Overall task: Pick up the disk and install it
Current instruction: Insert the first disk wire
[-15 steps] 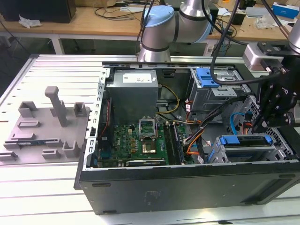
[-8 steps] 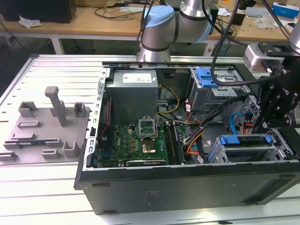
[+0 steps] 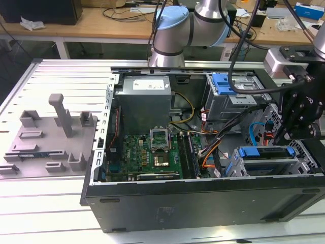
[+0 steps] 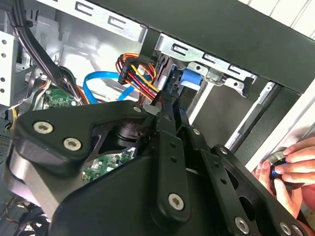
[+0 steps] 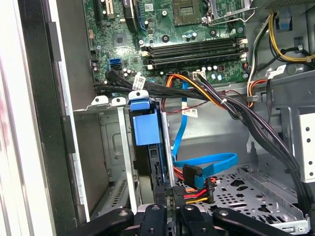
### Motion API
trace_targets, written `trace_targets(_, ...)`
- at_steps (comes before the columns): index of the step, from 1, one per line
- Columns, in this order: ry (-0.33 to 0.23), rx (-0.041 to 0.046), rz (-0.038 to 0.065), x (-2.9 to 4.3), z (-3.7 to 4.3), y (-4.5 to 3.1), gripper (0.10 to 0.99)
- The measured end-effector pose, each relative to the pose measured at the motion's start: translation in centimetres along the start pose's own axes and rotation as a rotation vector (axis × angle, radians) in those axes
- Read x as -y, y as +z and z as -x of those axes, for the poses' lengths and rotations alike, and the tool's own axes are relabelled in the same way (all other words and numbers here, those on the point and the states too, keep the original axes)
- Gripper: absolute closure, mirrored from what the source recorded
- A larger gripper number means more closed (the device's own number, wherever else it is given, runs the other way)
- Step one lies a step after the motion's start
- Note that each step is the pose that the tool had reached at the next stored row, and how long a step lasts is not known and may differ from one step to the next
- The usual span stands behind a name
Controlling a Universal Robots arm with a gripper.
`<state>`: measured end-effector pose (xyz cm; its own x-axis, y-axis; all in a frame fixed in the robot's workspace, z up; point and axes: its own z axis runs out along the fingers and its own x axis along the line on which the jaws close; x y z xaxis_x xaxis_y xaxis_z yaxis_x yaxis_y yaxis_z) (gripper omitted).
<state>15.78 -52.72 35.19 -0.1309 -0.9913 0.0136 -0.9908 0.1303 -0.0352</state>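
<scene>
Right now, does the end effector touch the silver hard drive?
Cannot tell: the first wrist view shows the end effector at the blue-framed silver hard drive, contact or gap unclear.

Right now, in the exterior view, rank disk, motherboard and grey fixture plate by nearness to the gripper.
1. The disk, in the drive bay just beneath the gripper.
2. The motherboard, mid-case.
3. The grey fixture plate, outside the case, at the exterior view's left.

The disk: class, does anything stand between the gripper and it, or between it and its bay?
Nothing visible does. In the first wrist view the gripper is right at the disk, which already sits in the drive cage; the blue cable lies beside it, not across.
</scene>
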Motion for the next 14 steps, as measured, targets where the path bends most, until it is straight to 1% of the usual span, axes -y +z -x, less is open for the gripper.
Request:
trace_targets(5,-0.021,0.0015,-0.001,-0.08,-0.08,0.0,0.918)
trace_targets(7,-0.021,0.0074,-0.003,-0.03,-0.42,0.01,0.918)
trace_targets(10,-0.02,0.0075,-0.003,-0.04,-0.44,0.01,0.918)
trace_targets(14,-0.007,0.0062,-0.003,-0.07,-0.27,0.01,0.918)
